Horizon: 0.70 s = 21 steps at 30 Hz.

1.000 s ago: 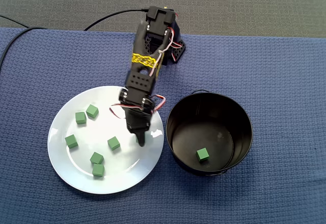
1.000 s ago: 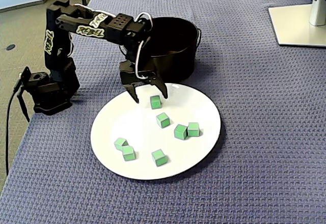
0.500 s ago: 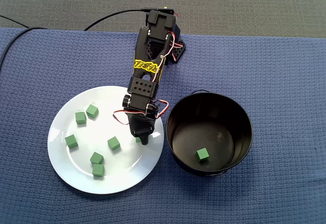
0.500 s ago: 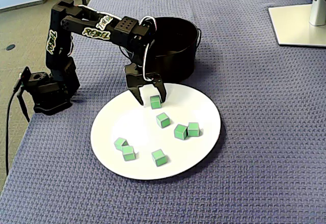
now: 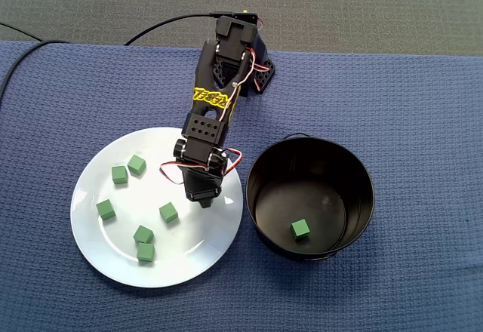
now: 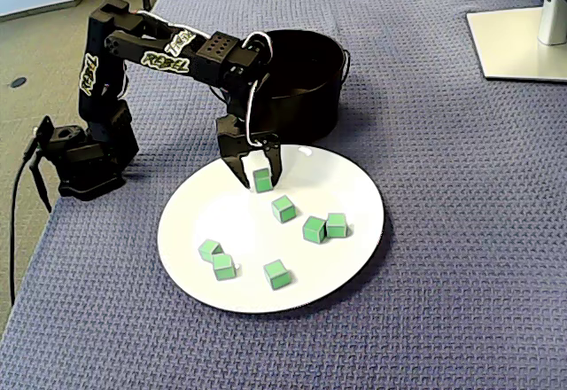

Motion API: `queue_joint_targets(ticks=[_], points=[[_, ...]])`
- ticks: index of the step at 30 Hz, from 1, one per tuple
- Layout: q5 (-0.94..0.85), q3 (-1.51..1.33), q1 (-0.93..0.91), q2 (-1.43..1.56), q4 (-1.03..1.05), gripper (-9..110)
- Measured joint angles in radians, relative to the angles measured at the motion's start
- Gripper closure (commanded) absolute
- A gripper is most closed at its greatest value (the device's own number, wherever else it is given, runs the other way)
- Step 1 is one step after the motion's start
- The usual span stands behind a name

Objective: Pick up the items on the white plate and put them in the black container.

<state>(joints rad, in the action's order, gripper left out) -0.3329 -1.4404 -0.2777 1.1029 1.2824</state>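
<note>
Near the rim of the round white plate (image 6: 354, 186), beside the black round container (image 6: 310, 111), your tool (image 6: 259, 180) pinches one small green cube (image 6: 261, 179) (six more cubes (image 6: 283, 208) lie farther in).

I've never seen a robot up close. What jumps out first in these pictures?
A black robot arm reaches over a white plate, its tool straddling a green cube, one of seven lying there. Right beside the plate, a black container holds a lone cube of the same kind.
</note>
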Motion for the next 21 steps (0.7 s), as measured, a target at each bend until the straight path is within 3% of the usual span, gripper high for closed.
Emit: queue_joint_targets(ticks=[11,21], points=[[-0.002,0.018,-0.051,0.06,0.02,102],[0.037,-0.133,-0.107,0.816,-0.075,102]])
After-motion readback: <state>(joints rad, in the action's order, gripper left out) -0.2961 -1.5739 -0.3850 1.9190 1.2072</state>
